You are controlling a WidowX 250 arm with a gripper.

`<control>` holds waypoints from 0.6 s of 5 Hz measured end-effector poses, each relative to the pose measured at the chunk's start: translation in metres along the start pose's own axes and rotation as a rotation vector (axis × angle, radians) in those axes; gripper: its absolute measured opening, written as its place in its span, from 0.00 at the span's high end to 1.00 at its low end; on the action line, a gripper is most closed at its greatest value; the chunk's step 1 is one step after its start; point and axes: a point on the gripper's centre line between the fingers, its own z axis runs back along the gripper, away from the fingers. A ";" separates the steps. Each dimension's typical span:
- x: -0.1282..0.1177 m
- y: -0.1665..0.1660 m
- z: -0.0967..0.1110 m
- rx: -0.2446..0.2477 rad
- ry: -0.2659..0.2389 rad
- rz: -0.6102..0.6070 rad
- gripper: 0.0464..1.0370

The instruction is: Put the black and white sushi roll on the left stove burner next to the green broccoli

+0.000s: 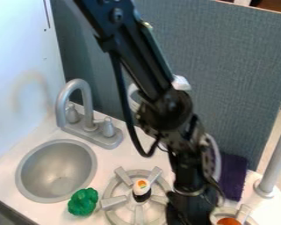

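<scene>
Orange item [228,221] partly beyond bottom edge

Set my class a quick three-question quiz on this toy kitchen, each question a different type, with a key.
1. True or false: the green toy is outside the sink.
2. What stands in the middle of the burner?
a) a spoon
b) a toy sushi roll
c) a cup
3. Fill in the colour: the cloth near the back panel is ____.

Key: 1 true; 2 b; 3 purple.

Bright light, faint shadow on wall [16,57], sheen in sink [56,171]
</scene>
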 end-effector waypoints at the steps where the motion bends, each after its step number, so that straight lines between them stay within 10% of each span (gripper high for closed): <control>1: 0.021 -0.015 -0.006 0.032 -0.038 -0.030 0.04; 3: 0.036 -0.005 -0.008 0.167 -0.099 0.178 0.04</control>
